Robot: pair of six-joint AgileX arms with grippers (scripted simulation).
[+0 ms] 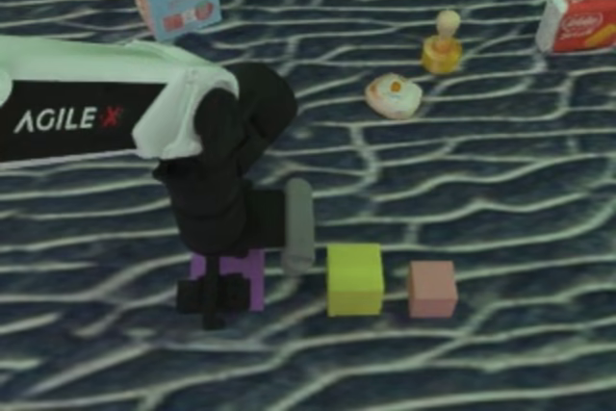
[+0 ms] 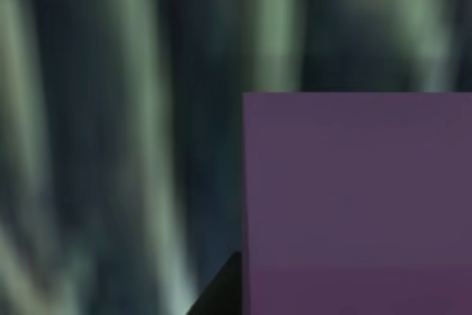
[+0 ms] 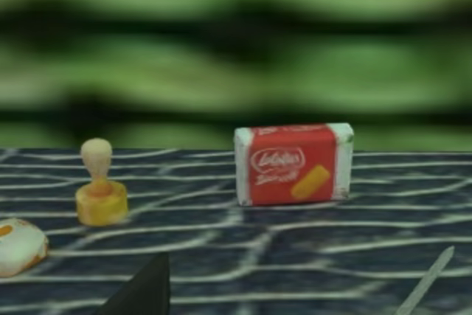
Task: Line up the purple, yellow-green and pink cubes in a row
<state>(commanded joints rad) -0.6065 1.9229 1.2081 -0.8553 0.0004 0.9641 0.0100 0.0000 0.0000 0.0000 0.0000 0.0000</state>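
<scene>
The left arm is reaching in from the 9 o'clock side of the worktop (image 1: 500, 190), and its left hand (image 1: 214, 297) is sitting low over the purple cube (image 1: 252, 276) near 7 o'clock. Dark fingers are showing on either side of the cube's near edge, but whether they are clamping it or standing just clear cannot be told. In the left wrist view the purple cube (image 2: 354, 204) is filling much of the picture, very close to the camera. The yellow-green cube (image 1: 354, 279) is resting just beside the purple one toward 3 o'clock, and the pink cube (image 1: 431, 289) is lying near it, further the same way; the three are forming a rough row with gaps between them. The right hand is showing only as two fingertips in its own wrist view.
</scene>
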